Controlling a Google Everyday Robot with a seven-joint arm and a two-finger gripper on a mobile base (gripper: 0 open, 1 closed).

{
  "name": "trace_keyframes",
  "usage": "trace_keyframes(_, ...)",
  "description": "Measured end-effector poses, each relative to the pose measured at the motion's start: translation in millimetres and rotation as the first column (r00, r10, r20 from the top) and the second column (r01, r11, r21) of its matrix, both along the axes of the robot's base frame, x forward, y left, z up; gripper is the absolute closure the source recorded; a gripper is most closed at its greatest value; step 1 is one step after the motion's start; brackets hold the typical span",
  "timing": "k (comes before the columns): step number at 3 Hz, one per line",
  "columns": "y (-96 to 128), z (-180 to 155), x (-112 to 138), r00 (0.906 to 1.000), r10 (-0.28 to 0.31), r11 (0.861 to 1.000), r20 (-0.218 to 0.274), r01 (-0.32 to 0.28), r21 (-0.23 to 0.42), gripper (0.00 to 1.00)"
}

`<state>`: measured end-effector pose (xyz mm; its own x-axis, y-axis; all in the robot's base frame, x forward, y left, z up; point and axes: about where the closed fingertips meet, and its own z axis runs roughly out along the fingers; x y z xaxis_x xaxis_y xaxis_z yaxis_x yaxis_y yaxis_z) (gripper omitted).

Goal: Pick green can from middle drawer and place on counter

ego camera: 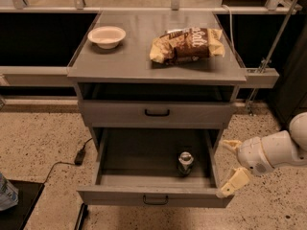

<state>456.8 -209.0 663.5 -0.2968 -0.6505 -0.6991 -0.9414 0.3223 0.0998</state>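
Observation:
The green can (185, 163) stands upright inside the open middle drawer (152, 197), right of its centre, silver top showing. The counter (129, 61) is the grey cabinet top above. My gripper (230, 167) is at the right side of the drawer, just outside its right wall, level with the can and apart from it. Its two pale fingers (233, 182) are spread wide and hold nothing.
A pale bowl (107, 36) sits on the counter's left and a chip bag (188, 44) on its right. A closed grey drawer (157, 113) with a black handle is above the open one. A black cable (72, 159) lies on the speckled floor to the left.

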Motion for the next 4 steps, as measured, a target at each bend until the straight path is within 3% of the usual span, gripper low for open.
trace_keyframes(1,0,0,0,1.0000,0.001,1.000,0.000,-0.001,0.000,0.00)
trace_keyframes(2,1,-16,14,0.9987,-0.014,0.998,0.049,0.018,-0.068,0.00)
trace_keyframes(3,9,-60,41,0.9965,-0.007,0.976,0.084,0.025,-0.216,0.00)
trace_keyframes(4,18,-84,82,0.9870,-0.019,0.942,0.160,0.071,-0.329,0.00)
